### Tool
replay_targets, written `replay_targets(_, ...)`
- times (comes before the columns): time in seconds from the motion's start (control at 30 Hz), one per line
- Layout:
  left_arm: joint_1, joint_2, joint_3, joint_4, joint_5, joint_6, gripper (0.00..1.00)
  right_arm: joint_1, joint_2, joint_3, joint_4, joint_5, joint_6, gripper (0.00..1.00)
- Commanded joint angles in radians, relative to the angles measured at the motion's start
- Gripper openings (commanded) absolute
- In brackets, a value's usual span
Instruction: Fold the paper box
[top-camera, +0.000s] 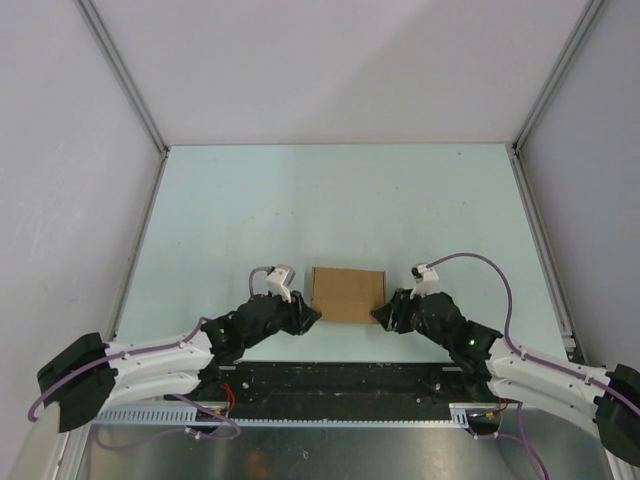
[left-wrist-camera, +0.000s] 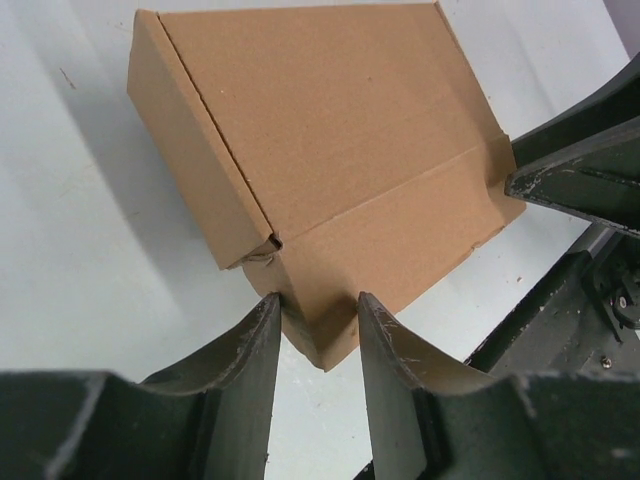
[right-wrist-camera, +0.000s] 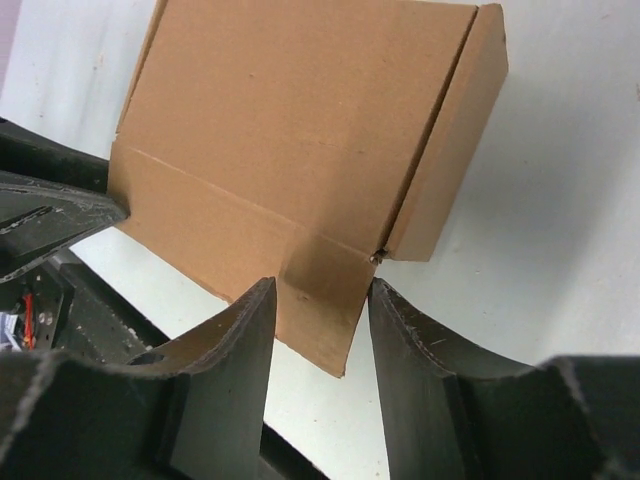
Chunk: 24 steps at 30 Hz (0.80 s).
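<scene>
The paper box (top-camera: 347, 292) is a tan cardboard piece lying flat near the table's front edge, with a narrow side wall folded up at each end and a front flap along a crease. My left gripper (top-camera: 312, 313) is at its near left corner. In the left wrist view the box (left-wrist-camera: 330, 120) has that flap corner between the jaws of the left gripper (left-wrist-camera: 318, 300), both fingers pressing on it. My right gripper (top-camera: 380, 315) is at the near right corner. In the right wrist view the box (right-wrist-camera: 300, 110) shows its flap corner inside the right gripper (right-wrist-camera: 322, 285), with a gap beside the right finger.
White enclosure walls with aluminium rails (top-camera: 540, 230) ring the pale table. A black base plate (top-camera: 330, 385) with cables runs along the near edge just behind both grippers. Each wrist view shows the other arm's dark finger beside the box: the right arm's finger (left-wrist-camera: 575, 170) and the left arm's finger (right-wrist-camera: 50, 210).
</scene>
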Motion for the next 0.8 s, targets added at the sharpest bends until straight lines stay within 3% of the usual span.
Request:
replay_targets(0.0, -0.004, -0.047, 0.038, -0.010, -0.001, 0.015, 0.42, 0.010, -0.048, 0.029, -0.002, -0.034, 0.020, 0.47)
replay_targets(0.63, -0.005, 0.057, 0.057, -0.018, -0.057, 0.025, 0.42, 0.021, 0.081, 0.047, 0.007, 0.055, -0.013, 0.47)
replay_targets(0.77, -0.005, 0.054, 0.051, -0.016, -0.064, 0.025, 0.41, 0.021, 0.093, 0.046, 0.013, 0.075, -0.013, 0.41)
